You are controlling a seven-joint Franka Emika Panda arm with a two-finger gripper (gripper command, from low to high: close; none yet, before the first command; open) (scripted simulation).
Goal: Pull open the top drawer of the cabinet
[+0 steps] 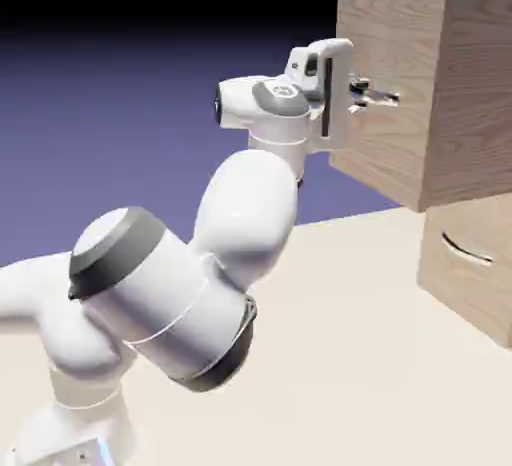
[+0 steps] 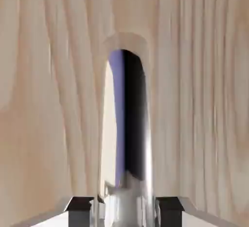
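The top drawer (image 1: 390, 159) is a big light wood-grain box that juts out to the exterior view's left, past the cabinet (image 1: 480, 304) front below it. My gripper (image 1: 378, 97) reaches its front face and is shut on the thin bar handle (image 1: 392, 98). In the hand view the wood grain of the drawer front (image 2: 48, 99) fills the picture. The shiny handle (image 2: 125, 123) runs up the middle. It sits between my two grey fingertips (image 2: 80, 209) at the bottom edge, where the gripper (image 2: 124, 209) clamps it.
The lower drawer's curved dark handle (image 1: 466, 248) shows under the pulled-out box, set further back. The beige tabletop (image 1: 360, 354) spreads below, and my own white arm (image 1: 240, 224) fills the lower left of the exterior view.
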